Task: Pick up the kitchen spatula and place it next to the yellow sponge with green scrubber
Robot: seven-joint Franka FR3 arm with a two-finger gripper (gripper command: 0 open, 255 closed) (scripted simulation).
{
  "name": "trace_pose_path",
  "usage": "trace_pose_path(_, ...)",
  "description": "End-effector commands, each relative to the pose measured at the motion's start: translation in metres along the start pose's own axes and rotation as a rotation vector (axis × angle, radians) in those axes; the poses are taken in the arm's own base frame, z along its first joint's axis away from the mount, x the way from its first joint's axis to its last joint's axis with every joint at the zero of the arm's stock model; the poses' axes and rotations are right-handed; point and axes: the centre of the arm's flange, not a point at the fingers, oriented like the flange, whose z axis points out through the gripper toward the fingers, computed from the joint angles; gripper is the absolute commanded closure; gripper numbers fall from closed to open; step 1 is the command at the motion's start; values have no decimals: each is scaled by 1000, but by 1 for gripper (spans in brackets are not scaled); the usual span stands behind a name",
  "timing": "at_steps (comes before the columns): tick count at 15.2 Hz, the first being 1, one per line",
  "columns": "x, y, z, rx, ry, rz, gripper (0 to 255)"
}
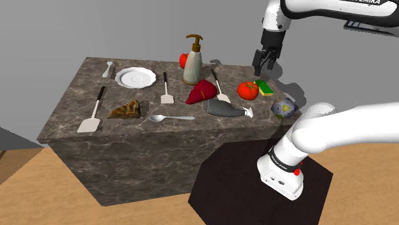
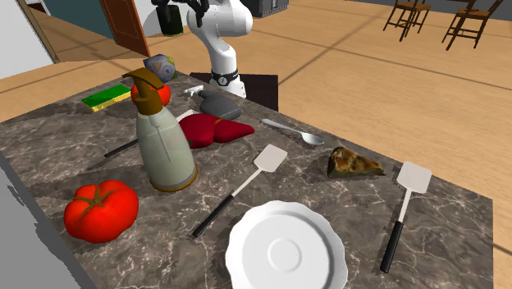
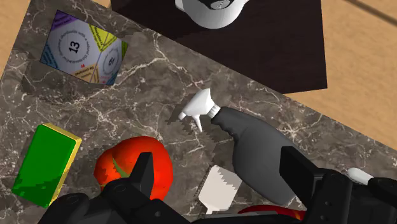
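Observation:
Three black-handled spatulas with white blades lie on the marble table [image 1: 70, 131]: one spatula [image 1: 90, 114] at the shoulder view's left, a second spatula [image 1: 166, 89] beside the plate, a third spatula [image 1: 220, 87] between the red object and the tomato. The yellow sponge with green top [image 1: 263, 86] [image 3: 44, 164] lies near the table's right end. My gripper [image 1: 264, 64] hangs open above the sponge and tomato. In the wrist view the gripper [image 3: 217, 159] holds nothing; far below it lies the third spatula's blade [image 3: 219, 189].
A red tomato [image 3: 130, 167] sits next to the sponge, a grey spray bottle [image 3: 254, 149] beside the blade, a many-sided die [image 3: 83, 48] near the table corner. A soap dispenser [image 2: 162, 135], second tomato [image 2: 102, 211], plate [image 2: 283, 250], spoon [image 2: 291, 131] and pizza slice [image 2: 353, 162] stand farther off.

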Motion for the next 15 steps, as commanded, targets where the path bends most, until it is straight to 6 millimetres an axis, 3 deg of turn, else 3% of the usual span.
trace_pose_path(1,0,0,0,0,0,0,0)
trace_pose_path(15,118,-115,51,43,81,188,0)
